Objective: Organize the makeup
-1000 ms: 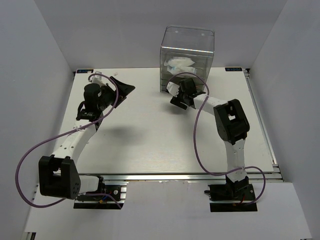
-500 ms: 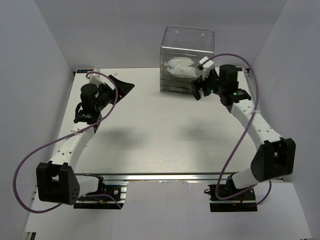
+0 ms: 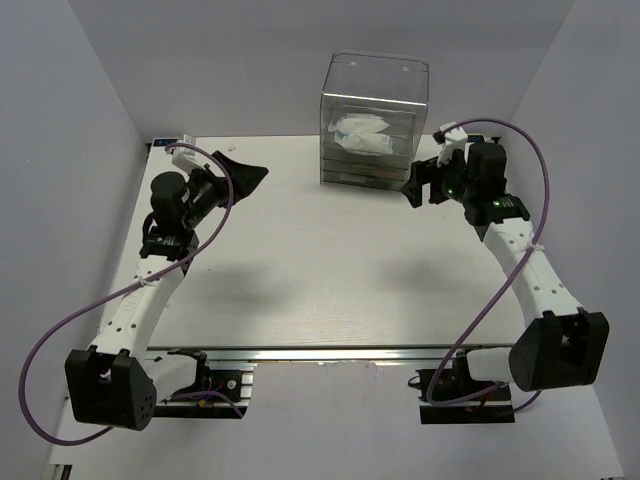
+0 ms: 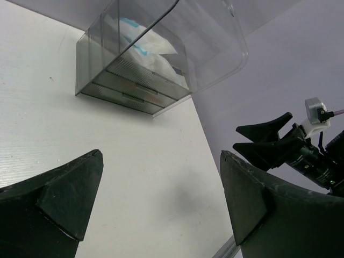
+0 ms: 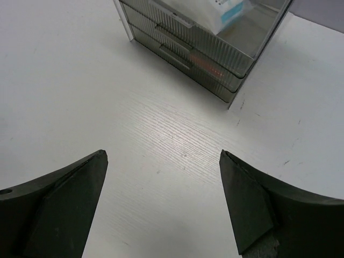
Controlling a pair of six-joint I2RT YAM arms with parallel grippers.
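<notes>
White-blue crinkly packets (image 3: 362, 134) lie in the top compartment of the clear acrylic drawer box (image 3: 374, 100) at the back of the table. They also show in the left wrist view (image 4: 144, 44) and the right wrist view (image 5: 230, 7). A reddish item (image 5: 207, 66) glints behind a closed drawer front. No other makeup shows. My left gripper (image 3: 250, 172) is open and empty at the far left, above the table (image 4: 161, 161). My right gripper (image 3: 410, 186) is open and empty just right of the box front (image 5: 161, 156). It also shows in the left wrist view (image 4: 269, 141).
The drawer box (image 5: 188, 37) has its lower drawers closed. White walls enclose the table (image 3: 320, 270) on three sides. An aluminium rail (image 3: 350, 352) runs along the near edge by the arm bases.
My right arm has swung from the box's front left to its right side, stretching out. My left gripper has risen slightly. Both stay open and empty.
</notes>
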